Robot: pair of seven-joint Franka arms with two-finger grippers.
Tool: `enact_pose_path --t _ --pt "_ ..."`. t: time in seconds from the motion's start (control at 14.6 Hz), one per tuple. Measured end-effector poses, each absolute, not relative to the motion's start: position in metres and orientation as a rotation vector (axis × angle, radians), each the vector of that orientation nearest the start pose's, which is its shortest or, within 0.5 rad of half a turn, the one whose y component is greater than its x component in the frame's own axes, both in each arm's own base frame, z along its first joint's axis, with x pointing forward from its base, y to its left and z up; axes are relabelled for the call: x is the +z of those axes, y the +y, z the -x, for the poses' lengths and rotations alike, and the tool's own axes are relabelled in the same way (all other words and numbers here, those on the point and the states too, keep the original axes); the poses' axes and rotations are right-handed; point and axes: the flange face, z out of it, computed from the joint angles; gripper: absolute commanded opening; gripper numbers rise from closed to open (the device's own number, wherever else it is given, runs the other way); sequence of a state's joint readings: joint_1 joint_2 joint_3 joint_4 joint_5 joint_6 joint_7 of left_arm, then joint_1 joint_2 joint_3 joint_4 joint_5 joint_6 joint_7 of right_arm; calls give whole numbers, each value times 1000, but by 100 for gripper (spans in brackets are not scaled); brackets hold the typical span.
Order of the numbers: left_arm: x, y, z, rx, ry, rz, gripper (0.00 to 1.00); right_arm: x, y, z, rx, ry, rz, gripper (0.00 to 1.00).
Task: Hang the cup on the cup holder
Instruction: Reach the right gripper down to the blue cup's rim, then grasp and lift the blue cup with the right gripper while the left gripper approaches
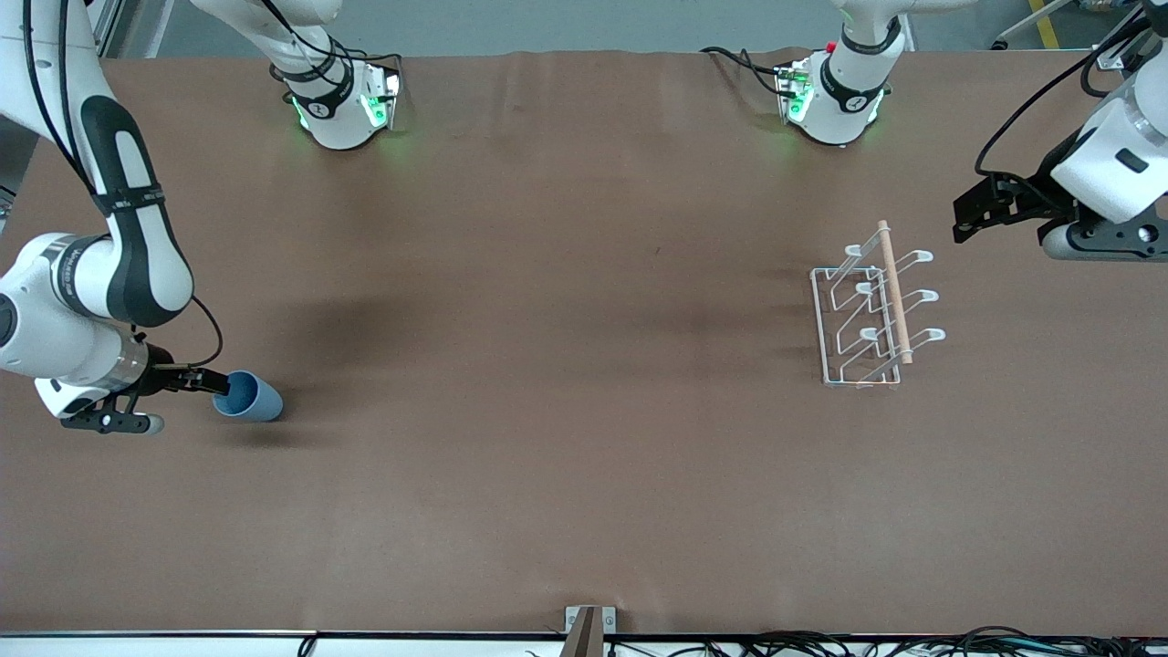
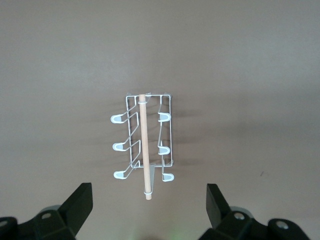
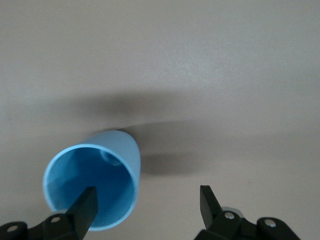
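Cup (image 1: 248, 396) is standing upright near the right arm's end, one finger of the wide-open right gripper (image 1: 203, 380) reaching inside its mouth for a rim grasp; the left gripper (image 1: 981, 212) is waiting, spread empty, near the cup holder (image 1: 871, 315).

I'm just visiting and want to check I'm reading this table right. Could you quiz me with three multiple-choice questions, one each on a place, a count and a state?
1. Where is the light-blue cup?
A. Toward the right arm's end of the table
B. On the cup holder
C. In the left gripper

2. How many looped prongs does the white wire cup holder have?
A. Two
B. Four
C. Six

3. How is the left gripper?
A. Shut on the cup
B. Open and holding nothing
C. Shut on the wooden rod

Answers:
1 A: the cup stands at the open right gripper, well apart from the cup holder.
2 C: the left wrist view shows three prongs in each of two rows.
3 B: the left gripper hovers by the holder with its fingers spread.
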State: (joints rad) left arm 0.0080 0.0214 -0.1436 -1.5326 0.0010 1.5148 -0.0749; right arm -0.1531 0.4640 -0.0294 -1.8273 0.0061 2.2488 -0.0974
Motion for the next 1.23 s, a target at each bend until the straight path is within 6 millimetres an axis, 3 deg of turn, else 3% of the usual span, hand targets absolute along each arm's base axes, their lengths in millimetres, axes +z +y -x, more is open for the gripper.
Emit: enact_pose_path --t 0.14,0.2,0.34,0.41,0.96,1.09,1.23 --pt "624 -80 -551 67 113 3137 100 262 -115 -632 76 134 3140 70" --pt "622 -85 -552 71 126 3136 100 254 -114 -632 85 132 3138 59" --pt "620 -92 -552 78 145 3135 100 244 -112 -632 99 134 3131 19" --pt "619 -93 -552 80 149 3135 100 241 -111 -632 103 134 3127 6" --pt "617 -110 -546 129 201 3127 100 247 -106 -635 102 173 3086 1" --pt "612 -114 -539 215 225 3114 100 270 -103 -638 110 160 3082 1" --pt "609 -120 -532 282 288 3100 100 314 -89 -640 98 119 3073 1"
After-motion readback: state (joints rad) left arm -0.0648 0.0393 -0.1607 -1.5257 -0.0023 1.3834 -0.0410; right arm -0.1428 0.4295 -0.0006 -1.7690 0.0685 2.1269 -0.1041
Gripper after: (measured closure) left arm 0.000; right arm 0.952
